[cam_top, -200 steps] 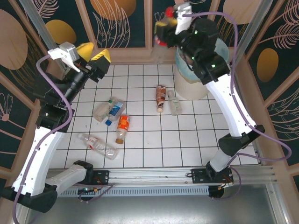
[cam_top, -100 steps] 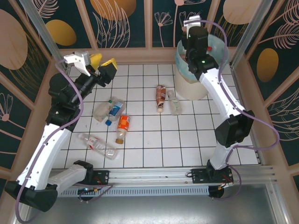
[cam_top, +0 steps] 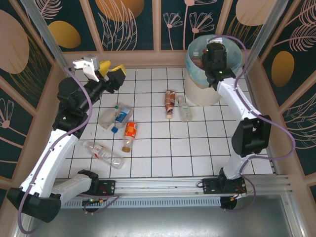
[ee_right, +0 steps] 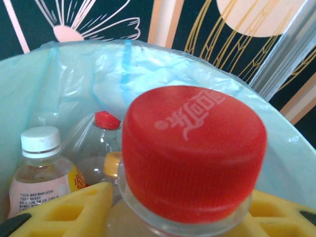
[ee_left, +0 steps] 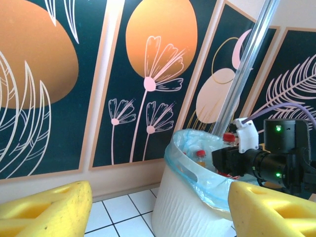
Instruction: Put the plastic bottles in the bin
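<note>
Leaving about six plastic bottles (cam_top: 129, 136) lying on the near tiles (cam_top: 197, 148), hovering the left gripper (cam_top: 111, 69) open and empty beyond them, and farthest off clamping a red-capped bottle (ee_right: 192, 148) in the right gripper (ee_right: 182, 222) over the bin (cam_top: 200, 91), with several more inside.

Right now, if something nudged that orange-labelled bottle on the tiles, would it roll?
Probably: the orange-labelled bottle lies on its side on the flat tiled table, so a sideways push should roll it. Small and plastic, it is likely light and may dent if squeezed.
</note>
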Motion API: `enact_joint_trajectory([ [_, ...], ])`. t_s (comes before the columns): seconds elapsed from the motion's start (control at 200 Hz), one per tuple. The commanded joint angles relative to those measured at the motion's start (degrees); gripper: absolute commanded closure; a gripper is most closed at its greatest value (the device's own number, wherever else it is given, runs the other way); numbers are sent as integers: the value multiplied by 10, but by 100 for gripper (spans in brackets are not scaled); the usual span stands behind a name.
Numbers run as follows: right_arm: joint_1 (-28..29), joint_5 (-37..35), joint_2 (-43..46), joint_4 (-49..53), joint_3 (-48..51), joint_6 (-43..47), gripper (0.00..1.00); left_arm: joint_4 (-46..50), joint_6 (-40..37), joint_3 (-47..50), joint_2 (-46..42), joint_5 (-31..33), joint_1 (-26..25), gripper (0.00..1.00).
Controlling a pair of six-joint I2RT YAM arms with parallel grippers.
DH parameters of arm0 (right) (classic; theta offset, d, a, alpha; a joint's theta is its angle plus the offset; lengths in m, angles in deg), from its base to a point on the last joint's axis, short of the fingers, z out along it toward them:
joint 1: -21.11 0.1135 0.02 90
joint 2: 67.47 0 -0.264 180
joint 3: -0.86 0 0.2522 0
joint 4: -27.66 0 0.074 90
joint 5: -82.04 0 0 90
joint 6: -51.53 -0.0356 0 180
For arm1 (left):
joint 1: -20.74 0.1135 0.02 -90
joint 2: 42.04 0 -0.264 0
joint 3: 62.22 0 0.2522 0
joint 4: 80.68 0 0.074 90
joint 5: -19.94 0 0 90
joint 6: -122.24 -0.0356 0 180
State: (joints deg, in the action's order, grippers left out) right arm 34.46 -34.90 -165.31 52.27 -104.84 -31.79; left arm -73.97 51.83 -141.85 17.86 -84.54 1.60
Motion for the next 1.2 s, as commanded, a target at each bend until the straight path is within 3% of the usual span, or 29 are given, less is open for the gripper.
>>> enact_joint_trajectory([
  [0.0,-27,46,26,50,39,-55,54,-7,9,7,5,5,0,27],
  [0.51,-17,120,82,55,-42,-67,29,1,16,7,12,21,1,27],
  [0.966,-28,117,5,100,-168,-52,39,2,8,1,17,27,0,26],
  [1.196,-24,54,-82,185,-303,-71,39,8,3,-6,21,36,0,27],
])
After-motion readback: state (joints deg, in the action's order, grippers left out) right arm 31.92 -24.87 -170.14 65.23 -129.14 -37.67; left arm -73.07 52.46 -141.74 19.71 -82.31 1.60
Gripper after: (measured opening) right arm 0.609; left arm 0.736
